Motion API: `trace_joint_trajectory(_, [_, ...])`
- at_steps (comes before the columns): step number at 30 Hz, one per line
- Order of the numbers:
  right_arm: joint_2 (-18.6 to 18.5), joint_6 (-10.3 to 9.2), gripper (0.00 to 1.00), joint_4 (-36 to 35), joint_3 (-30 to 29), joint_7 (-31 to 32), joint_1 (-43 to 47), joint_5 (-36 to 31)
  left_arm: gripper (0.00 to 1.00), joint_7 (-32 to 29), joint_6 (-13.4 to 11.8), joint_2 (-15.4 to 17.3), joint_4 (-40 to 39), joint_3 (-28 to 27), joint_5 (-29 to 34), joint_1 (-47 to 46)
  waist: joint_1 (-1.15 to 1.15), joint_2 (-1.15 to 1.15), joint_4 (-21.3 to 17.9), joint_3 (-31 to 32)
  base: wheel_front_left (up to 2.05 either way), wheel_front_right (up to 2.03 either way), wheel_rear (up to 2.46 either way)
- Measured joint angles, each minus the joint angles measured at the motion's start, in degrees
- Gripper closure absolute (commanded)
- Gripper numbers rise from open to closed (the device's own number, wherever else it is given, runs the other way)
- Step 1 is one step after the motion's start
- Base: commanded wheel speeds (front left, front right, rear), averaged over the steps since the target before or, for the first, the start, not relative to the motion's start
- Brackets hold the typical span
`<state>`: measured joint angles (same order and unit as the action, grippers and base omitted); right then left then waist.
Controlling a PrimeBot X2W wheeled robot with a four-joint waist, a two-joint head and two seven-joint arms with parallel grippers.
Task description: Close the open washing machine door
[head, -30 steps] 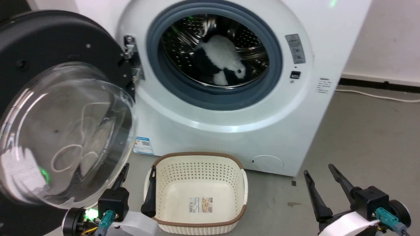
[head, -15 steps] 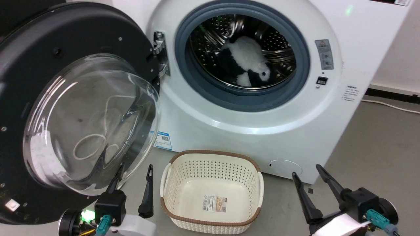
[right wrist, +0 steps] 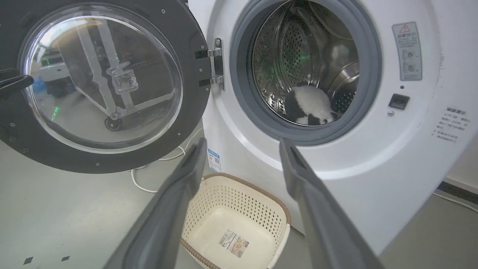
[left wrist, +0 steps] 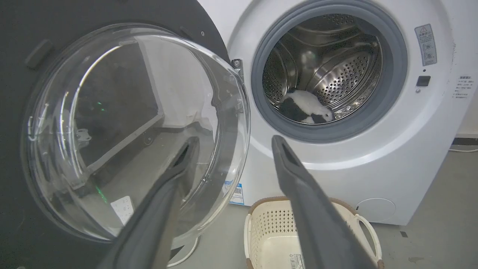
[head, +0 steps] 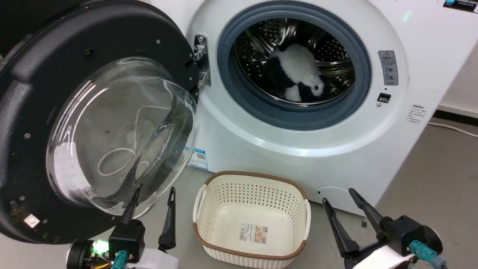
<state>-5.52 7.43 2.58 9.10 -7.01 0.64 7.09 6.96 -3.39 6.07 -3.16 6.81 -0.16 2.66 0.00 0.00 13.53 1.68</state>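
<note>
The washing machine door [head: 93, 123] [left wrist: 123, 127] [right wrist: 101, 82] stands swung wide open to the left of the white machine [head: 298, 142]. It is round and black-rimmed, with a bulging clear glass bowl and a metal hinge [head: 201, 59]. A black-and-white plush toy [head: 298, 71] lies in the steel drum. My left gripper [head: 155, 188] [left wrist: 231, 142] is open just below the glass bowl's lower edge, holding nothing. Low at the right, in front of the machine's lower corner, my right gripper [head: 340, 195] [right wrist: 242, 144] is also open and empty.
A cream perforated basket [head: 254, 179] [right wrist: 209, 186] with a brown rim sits empty on the grey floor before the machine, between my grippers. A white cable [right wrist: 149, 186] lies on the floor under the door. A wall and a dark skirting [head: 455, 114] run behind at the right.
The head camera has swung, so the whole scene sits further right and the door shows more fully. Both grippers stay open and low.
</note>
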Motion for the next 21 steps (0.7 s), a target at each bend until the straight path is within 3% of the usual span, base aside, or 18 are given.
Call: trace_joint_trajectory(21, [-0.2,0.0,0.0,0.9,2.3,-2.5,0.0,2.0,0.0,2.5,-1.6,2.1,-1.3,1.1,-0.4,1.3,0.0,0.0,4.2,1.0,0.0,0.0,0.0])
